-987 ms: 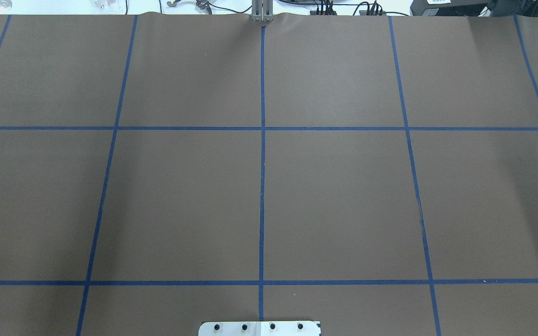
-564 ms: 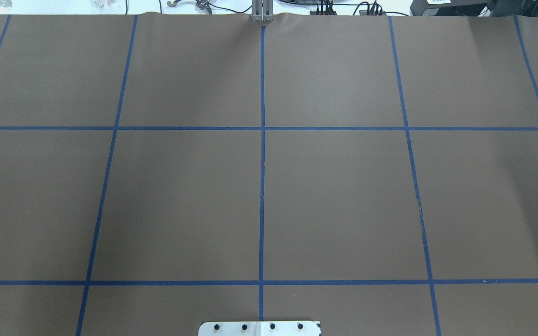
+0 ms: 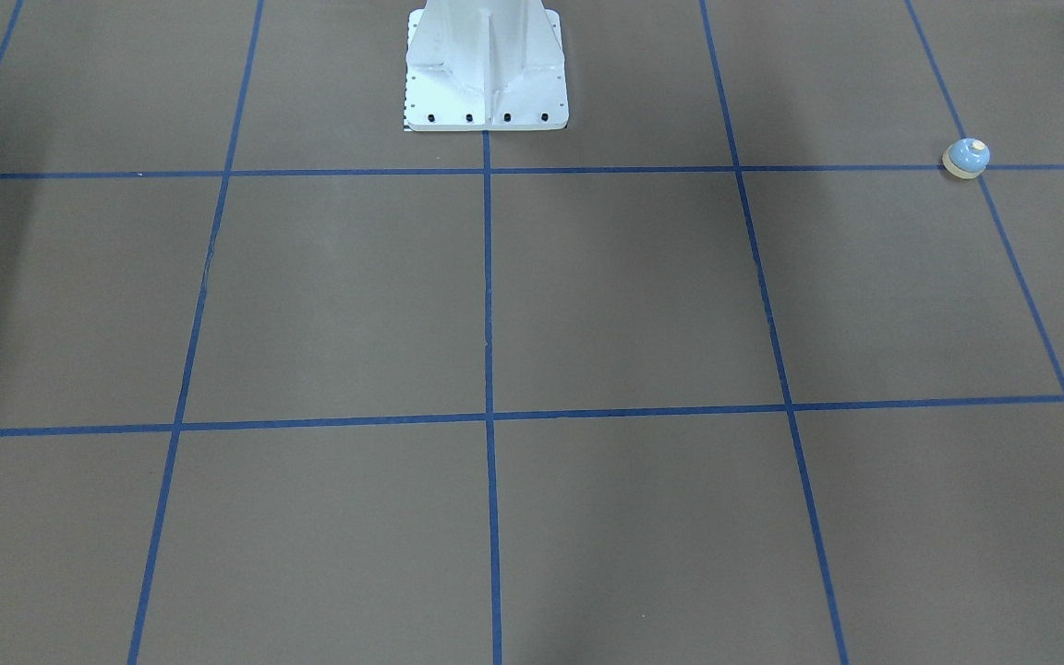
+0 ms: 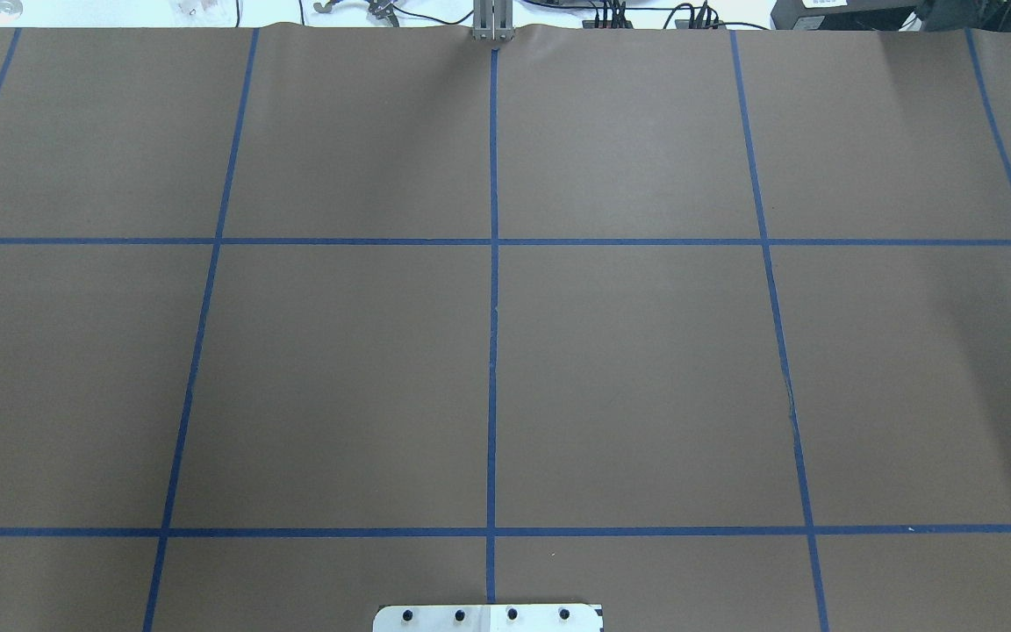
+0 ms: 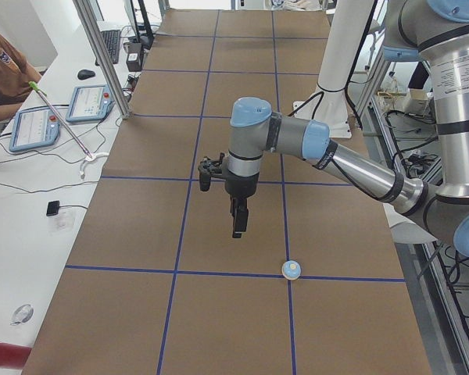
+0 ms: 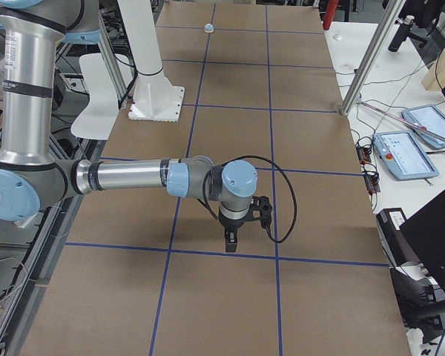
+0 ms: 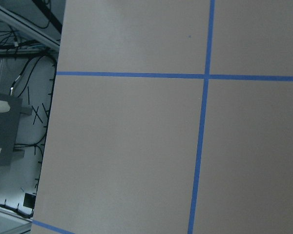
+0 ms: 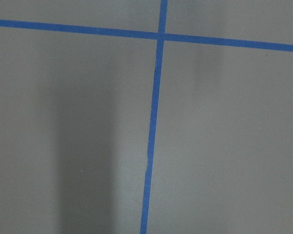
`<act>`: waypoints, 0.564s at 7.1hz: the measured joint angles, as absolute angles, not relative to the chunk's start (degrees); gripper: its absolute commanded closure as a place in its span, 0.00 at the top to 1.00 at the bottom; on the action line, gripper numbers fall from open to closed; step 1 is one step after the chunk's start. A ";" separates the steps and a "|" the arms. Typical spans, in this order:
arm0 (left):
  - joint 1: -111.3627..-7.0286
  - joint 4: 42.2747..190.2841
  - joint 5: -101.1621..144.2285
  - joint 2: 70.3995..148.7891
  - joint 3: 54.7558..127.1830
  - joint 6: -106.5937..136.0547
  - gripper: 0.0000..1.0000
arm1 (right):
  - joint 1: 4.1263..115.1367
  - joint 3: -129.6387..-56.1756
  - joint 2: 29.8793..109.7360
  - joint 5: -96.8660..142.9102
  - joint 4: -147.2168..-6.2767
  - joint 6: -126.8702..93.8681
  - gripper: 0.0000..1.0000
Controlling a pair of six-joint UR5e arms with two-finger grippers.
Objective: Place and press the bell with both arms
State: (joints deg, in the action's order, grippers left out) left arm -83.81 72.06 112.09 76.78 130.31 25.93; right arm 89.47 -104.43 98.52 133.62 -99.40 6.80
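The light-blue bell (image 3: 966,158) with a cream button stands upright on a blue tape line near the table's end on my left side. It also shows in the exterior left view (image 5: 291,269) and, far off, in the exterior right view (image 6: 208,28). My left gripper (image 5: 238,231) hangs above the table, up and left of the bell in that view and apart from it. My right gripper (image 6: 231,247) hangs over the table's other end, far from the bell. I cannot tell whether either is open or shut. Both wrist views show bare table, the left one also the table's edge and cables beyond it.
The white bolted pedestal (image 3: 486,83) stands at the robot's side of the table. Blue tape lines (image 4: 492,351) divide the brown table cover into squares. A side bench with tablets (image 5: 35,125) and a metal post (image 5: 102,55) runs along the far edge.
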 measured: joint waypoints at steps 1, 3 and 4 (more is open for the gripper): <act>-81.56 70.11 109.82 76.49 131.93 34.19 1.00 | 89.47 -104.78 98.52 133.66 -99.41 6.78 1.00; -73.84 67.80 104.89 74.50 134.17 56.28 1.00 | 89.47 -105.28 98.53 133.68 -99.41 6.77 1.00; -66.57 67.49 102.30 73.45 134.47 71.59 1.00 | 89.47 -105.47 98.53 133.66 -99.41 6.78 1.00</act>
